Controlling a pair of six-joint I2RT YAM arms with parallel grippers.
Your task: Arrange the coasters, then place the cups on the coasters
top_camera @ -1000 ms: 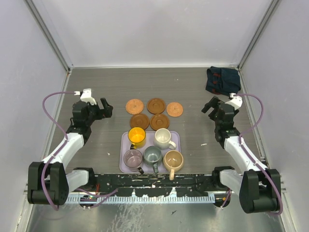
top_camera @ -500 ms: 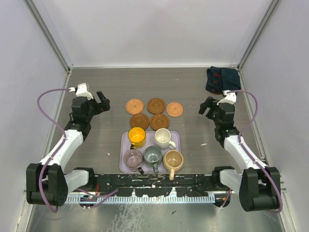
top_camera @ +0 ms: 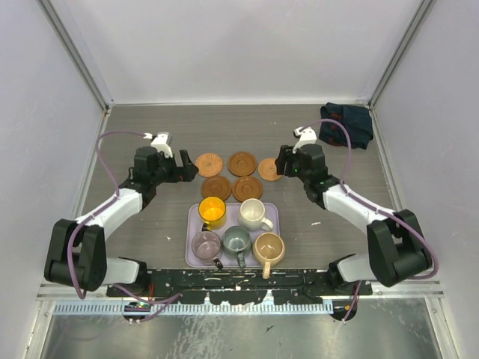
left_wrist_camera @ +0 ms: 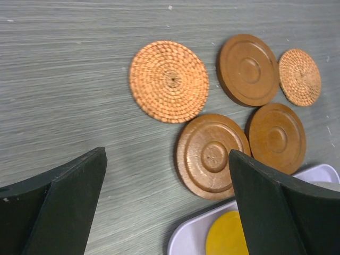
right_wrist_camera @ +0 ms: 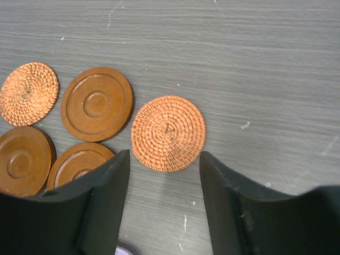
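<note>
Five coasters lie in a cluster on the table: a woven one (top_camera: 209,164), a dark brown one (top_camera: 242,163), a second woven one (top_camera: 270,169), and two brown ones (top_camera: 215,187) (top_camera: 247,188). The cups stand on a lilac tray (top_camera: 191,224): yellow (top_camera: 212,212), white (top_camera: 253,215), mauve (top_camera: 206,244), grey-green (top_camera: 237,241) and tan (top_camera: 268,248). My left gripper (top_camera: 188,168) hovers wide open just left of the cluster, beside the left-hand woven coaster. At the right-hand woven coaster (right_wrist_camera: 168,133), my right gripper (right_wrist_camera: 164,156) stands open, jaws partly narrowed and holding nothing.
A dark navy cloth (top_camera: 346,123) lies crumpled at the back right corner. White walls enclose the table on three sides. The tray's corner (left_wrist_camera: 186,239) and the yellow cup (left_wrist_camera: 226,239) sit nearer me than my left fingers.
Both arms have swung inward from the table's sides to the coaster cluster. The right gripper's jaws have narrowed; the left ones stay wide.
</note>
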